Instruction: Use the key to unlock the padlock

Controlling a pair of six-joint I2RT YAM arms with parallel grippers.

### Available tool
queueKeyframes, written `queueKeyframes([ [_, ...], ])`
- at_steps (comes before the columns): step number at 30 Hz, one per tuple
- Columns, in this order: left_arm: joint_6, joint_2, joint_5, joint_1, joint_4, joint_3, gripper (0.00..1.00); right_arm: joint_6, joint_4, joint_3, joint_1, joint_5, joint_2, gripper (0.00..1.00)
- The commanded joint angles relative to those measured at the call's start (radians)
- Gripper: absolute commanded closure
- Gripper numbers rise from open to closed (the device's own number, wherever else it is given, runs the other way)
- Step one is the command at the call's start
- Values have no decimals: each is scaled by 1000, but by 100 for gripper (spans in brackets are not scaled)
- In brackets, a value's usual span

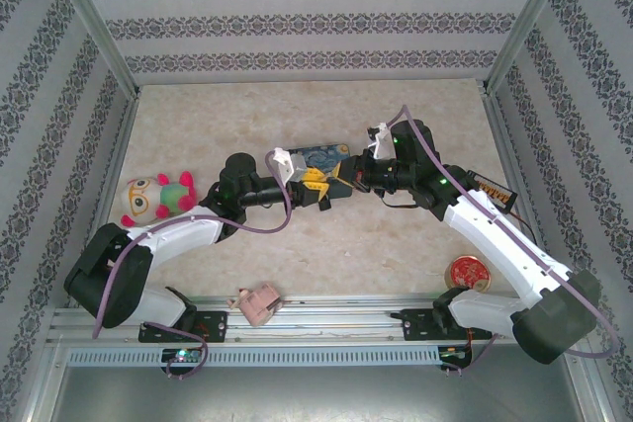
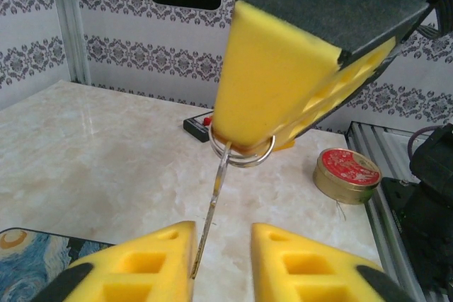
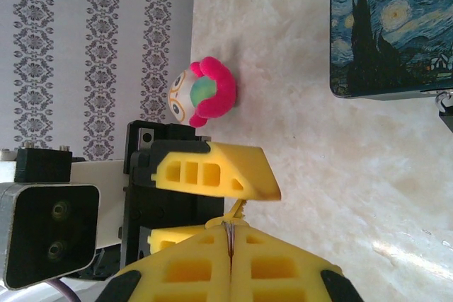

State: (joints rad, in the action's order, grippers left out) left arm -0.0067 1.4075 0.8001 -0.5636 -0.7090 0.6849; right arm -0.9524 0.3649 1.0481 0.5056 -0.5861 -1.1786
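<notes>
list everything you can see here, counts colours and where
soft plush toy: one, pink, white and green, table's left side
rectangular painted tin: one, blue and yellow, table centre
round metal tin: one, red and gold, front right
flat box: one, black with orange label, right side
small pink object: one, pink, front edge
silvery metal key on a ring: one, silver, hanging from the right tool
left tool: one, yellow fingers, open, key blade between them
right tool: one, yellow fingers, shut on the ring

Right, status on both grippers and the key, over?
Right gripper shut on the key ring. Left gripper open around the hanging key. Painted tin nearby, not blocking.
</notes>
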Motion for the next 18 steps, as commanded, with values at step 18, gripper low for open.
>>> queueKeyframes([
  [18, -10, 22, 24, -12, 5, 53, 97, -25, -42, -16, -4, -17, 13, 100],
])
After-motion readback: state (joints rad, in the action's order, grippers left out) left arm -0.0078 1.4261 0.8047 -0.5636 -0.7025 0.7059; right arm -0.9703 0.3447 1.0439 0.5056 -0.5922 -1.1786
